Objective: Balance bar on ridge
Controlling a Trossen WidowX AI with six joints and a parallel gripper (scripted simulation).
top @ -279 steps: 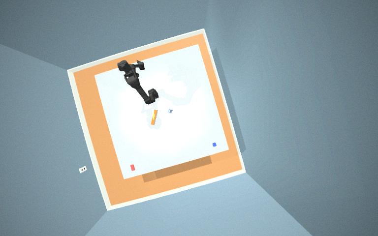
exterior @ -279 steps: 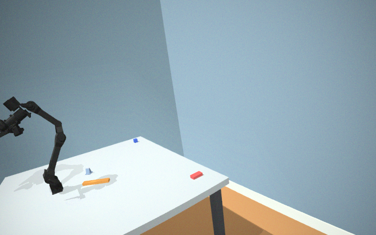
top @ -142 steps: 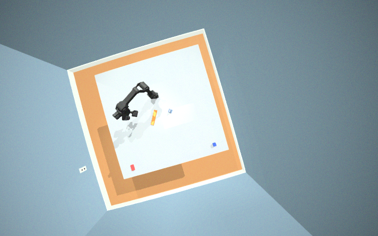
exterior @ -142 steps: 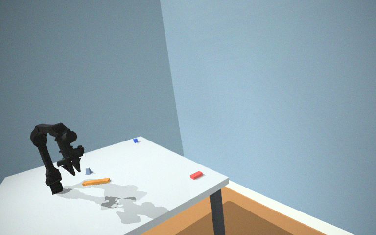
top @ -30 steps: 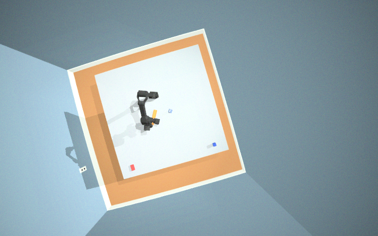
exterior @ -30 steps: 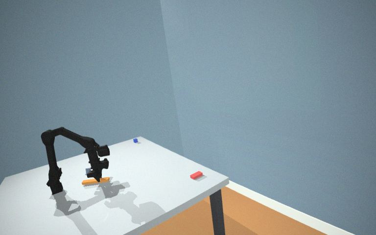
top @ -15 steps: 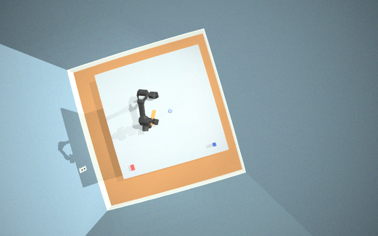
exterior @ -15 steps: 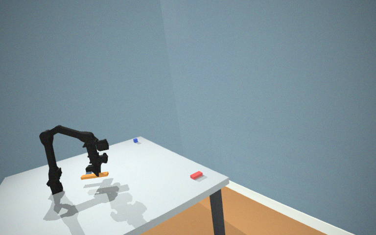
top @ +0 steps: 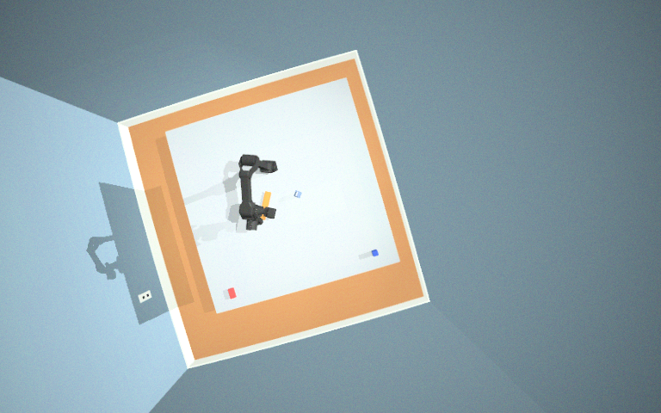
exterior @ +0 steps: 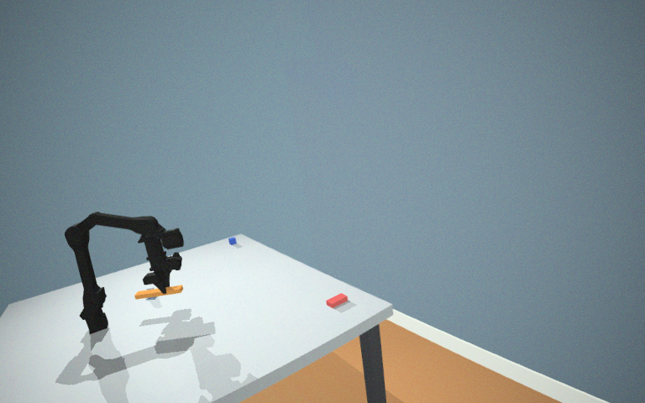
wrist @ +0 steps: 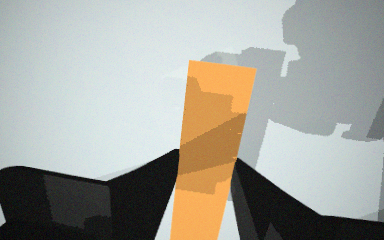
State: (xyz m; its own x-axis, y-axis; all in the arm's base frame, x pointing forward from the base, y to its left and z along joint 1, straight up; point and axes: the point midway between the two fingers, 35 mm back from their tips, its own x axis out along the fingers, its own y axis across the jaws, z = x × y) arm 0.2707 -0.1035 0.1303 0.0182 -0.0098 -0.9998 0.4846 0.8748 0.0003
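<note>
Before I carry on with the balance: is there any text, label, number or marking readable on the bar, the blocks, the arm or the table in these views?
None: no words, numbers or brand marks can be read in any view.
Orange bar, held in the jaws: plain faces.
Red block, blue block, pale block: plain.
Black arm: no visible lettering.
White plate on the wall: two dark slots, no text.

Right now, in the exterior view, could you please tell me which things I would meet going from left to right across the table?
Black robot arm's base → flat orange bar held in the black gripper → small blue cube → flat red block.
</note>
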